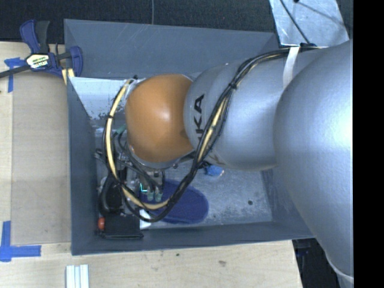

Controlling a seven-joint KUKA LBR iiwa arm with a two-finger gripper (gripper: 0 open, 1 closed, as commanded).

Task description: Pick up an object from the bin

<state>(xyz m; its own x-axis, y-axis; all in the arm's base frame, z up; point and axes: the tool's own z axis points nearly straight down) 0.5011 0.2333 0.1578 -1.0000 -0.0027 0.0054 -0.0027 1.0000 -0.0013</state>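
Observation:
My gripper (143,183) reaches down into the bin's front left part, below the orange dome on the wrist. Just to its right a dark blue oval pad-like thing (187,206) lies flat on the bin floor, partly under the cables. A black box-shaped thing with a small red-orange button (120,225) lies in the front left corner, close below the gripper. A small light blue piece (213,171) peeks out by the arm, right of the gripper.
The arm and its orange dome hide most of the bin's middle and back. Yellow and black cables loop around the wrist down to the bin floor. Bare speckled floor shows at the front right.

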